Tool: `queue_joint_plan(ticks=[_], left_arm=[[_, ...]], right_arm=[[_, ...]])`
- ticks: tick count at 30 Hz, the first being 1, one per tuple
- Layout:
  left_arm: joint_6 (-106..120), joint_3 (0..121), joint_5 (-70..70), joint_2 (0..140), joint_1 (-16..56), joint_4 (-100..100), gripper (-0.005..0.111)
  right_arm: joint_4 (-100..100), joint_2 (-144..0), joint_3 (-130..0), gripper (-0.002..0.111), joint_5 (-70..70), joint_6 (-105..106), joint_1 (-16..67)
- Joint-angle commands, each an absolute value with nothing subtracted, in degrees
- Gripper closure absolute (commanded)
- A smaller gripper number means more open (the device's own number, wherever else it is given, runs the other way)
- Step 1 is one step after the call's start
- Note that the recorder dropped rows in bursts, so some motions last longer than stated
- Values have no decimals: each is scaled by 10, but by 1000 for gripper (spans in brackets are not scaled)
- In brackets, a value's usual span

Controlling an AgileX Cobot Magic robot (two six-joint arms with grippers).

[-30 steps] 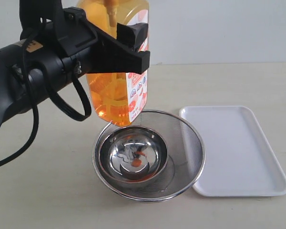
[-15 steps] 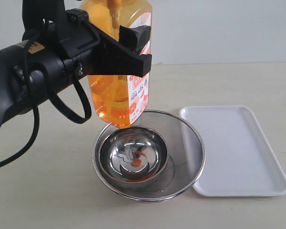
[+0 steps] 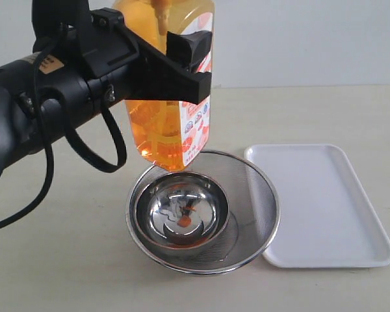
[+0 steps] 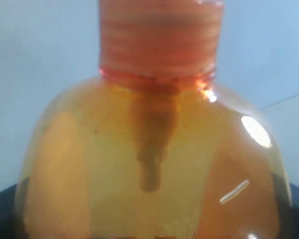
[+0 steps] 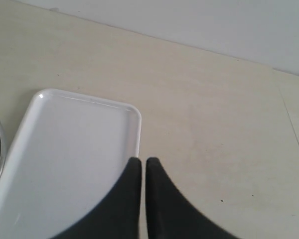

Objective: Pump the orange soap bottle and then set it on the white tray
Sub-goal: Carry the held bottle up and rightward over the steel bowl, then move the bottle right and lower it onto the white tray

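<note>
While clamped upright in the left tool (image 3: 198,65), the bottle (image 3: 172,133) hangs left of the tray (image 3: 325,208).
Strainer (image 3: 257,185) just beside the tray; right tool (image 5: 143,165) by the tray, pinched closed, empty.

orange soap bottle (image 3: 175,130): glossy translucent plastic | white tray (image 3: 318,208): smooth plastic | bowl (image 3: 155,209): polished steel (mirror-like)

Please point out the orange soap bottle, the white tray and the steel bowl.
orange soap bottle (image 3: 159,136), exterior view, lower orange body.
white tray (image 3: 318,201), exterior view, bare flat floor.
steel bowl (image 3: 155,207), exterior view, inner wall.
</note>
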State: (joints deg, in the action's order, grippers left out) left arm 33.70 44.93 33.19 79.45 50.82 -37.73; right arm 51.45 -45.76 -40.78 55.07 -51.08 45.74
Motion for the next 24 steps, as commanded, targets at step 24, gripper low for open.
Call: queue_joint_plan(ticks=[24], left_arm=[[278, 670, 225, 953, 511, -299, 102]], right_arm=[[580, -421, -406, 108, 698, -522, 457]])
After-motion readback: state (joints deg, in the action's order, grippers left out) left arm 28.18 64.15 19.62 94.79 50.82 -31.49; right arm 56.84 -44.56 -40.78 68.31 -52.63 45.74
